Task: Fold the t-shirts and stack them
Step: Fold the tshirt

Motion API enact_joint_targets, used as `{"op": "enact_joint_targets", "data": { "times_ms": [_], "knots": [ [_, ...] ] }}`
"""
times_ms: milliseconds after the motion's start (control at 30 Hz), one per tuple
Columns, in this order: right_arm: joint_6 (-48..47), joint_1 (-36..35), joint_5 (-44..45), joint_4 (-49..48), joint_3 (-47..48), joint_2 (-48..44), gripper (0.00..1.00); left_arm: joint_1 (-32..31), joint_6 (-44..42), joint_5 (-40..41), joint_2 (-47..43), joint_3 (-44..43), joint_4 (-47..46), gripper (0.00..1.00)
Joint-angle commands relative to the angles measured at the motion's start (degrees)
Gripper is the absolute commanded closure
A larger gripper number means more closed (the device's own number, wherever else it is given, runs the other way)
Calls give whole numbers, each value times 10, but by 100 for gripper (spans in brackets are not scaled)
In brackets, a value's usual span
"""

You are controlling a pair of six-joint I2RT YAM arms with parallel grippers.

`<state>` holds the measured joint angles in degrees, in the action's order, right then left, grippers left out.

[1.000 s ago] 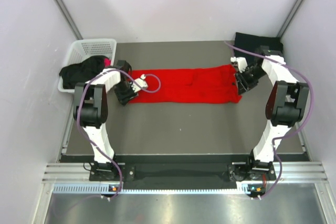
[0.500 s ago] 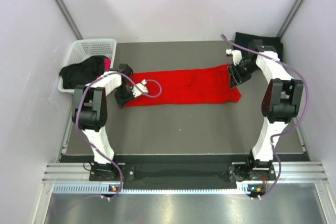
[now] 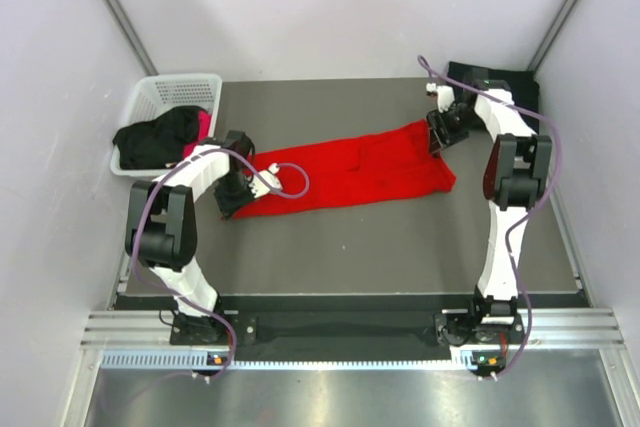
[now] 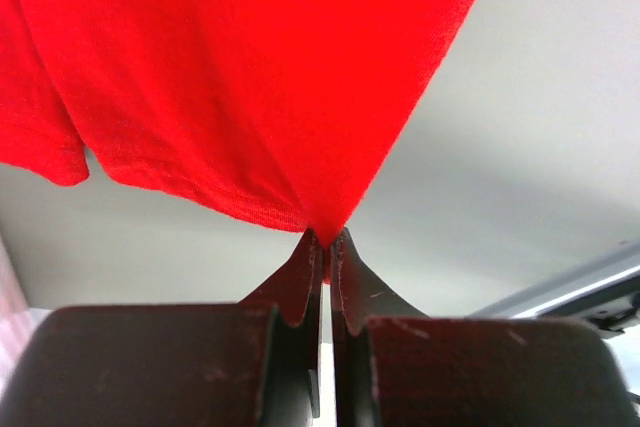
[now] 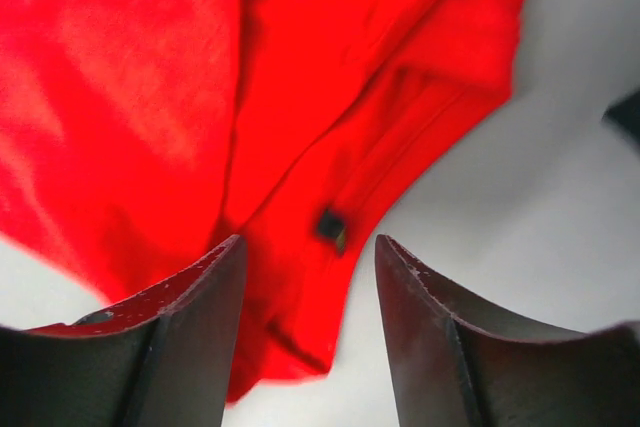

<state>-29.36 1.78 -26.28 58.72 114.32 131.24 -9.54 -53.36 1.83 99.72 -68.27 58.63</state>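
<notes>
Place: lab robot cell
Enclosure: white panels at 9, 12, 3 o'clock
Base: aluminium rail at 6 o'clock

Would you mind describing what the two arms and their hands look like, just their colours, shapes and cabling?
The left arm and right arm both have white links with bulky black joints. A greyish-purple cable loops loosely along each. The left hand and right hand carry dark, tapering fingers with faint scratches.

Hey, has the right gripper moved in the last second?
Yes. The right gripper has moved toward the back of the table and slightly left, ending closer to the black shirt in the far right corner.
</notes>
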Motion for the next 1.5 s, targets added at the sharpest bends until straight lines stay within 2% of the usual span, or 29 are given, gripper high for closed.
{"op": "enact_joint_targets", "data": {
  "times_ms": [0, 333, 633, 833, 1000, 1100, 1133, 1233, 1467],
  "knots": [
    [12, -13, -12, -13, 62, 30, 44, -9, 18, 7, -23, 9, 32, 100],
    [20, -56, 4, -4, 104, 85, 38, -26, 39, 7, 4, -13, 30, 100],
    [56, -64, 144, -38, 100, 101, 45, -29, 46, 17, 2, 1, 34, 100],
    [66, -64, 156, -48, 100, 92, 46, -29, 41, 32, -21, 24, 40, 100],
    [65, -65, 169, -53, 104, 97, 59, -29, 42, 40, -38, 41, 41, 100],
    [61, -67, 178, -54, 107, 104, 76, -29, 42, 42, -53, 52, 41, 100],
    [54, -69, 179, -54, 110, 109, 86, -29, 41, 42, -56, 54, 42, 100],
    [42, -77, 182, -48, 137, 125, 99, -29, 41, 39, -67, 57, 50, 100],
    [6, -114, 205, -77, 190, 148, 100, -29, 39, 39, -108, 80, 73, 100]
  ]
}}
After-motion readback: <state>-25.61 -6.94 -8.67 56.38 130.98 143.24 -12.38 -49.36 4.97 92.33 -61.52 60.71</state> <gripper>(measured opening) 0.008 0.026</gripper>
